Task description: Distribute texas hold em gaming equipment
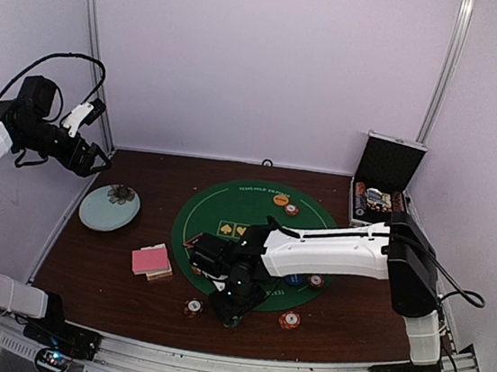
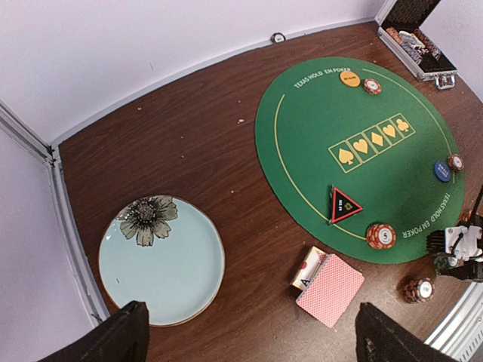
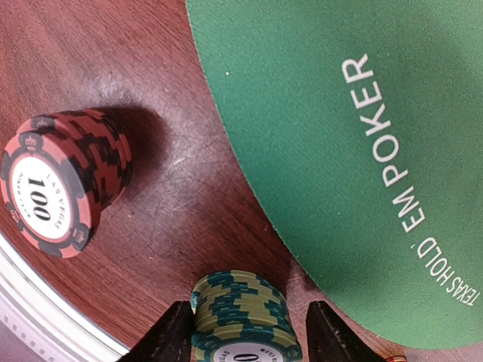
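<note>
Green chip stack between right gripper fingers, grip unclear; red stack nearby; left gripper spread wide

Dark wooden tabletop bears a green oval felt mat beyond the right gripper, pink-red-backed playing cards to its left.

Top external: high behind arm bases, looking down over whole table, far. Left wrist: raised at frame left, tilted down, mid-far. Right wrist: low, very close, by red chip stack. All three share the green mat, near edge.
</note>
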`<state>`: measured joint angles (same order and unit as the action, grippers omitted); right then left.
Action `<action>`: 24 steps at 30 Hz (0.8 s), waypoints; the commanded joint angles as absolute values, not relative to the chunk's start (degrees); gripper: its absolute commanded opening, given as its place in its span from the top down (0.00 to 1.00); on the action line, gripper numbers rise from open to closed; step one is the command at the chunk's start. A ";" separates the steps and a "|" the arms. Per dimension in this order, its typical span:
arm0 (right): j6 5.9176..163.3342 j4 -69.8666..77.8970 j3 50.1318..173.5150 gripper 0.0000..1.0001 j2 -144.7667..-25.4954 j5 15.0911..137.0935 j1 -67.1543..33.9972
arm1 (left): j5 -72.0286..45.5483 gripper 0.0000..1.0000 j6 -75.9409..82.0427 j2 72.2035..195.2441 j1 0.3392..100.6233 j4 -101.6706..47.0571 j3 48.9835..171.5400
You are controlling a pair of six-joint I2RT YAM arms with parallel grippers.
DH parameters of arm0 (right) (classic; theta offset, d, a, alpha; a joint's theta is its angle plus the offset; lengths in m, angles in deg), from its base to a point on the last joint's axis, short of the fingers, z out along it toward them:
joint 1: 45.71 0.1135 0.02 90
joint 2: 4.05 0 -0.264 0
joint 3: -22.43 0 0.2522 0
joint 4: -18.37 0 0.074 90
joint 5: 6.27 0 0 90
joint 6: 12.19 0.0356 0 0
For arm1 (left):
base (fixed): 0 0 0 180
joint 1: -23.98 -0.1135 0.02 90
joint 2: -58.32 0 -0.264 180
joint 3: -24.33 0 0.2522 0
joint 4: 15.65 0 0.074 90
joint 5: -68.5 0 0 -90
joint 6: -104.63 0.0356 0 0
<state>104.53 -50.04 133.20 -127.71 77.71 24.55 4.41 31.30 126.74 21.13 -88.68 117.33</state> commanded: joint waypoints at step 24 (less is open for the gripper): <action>103.83 -53.17 134.53 0.41 -124.66 78.17 24.28 | 5.76 0.02 32.21 125.52 20.81 -88.39 116.58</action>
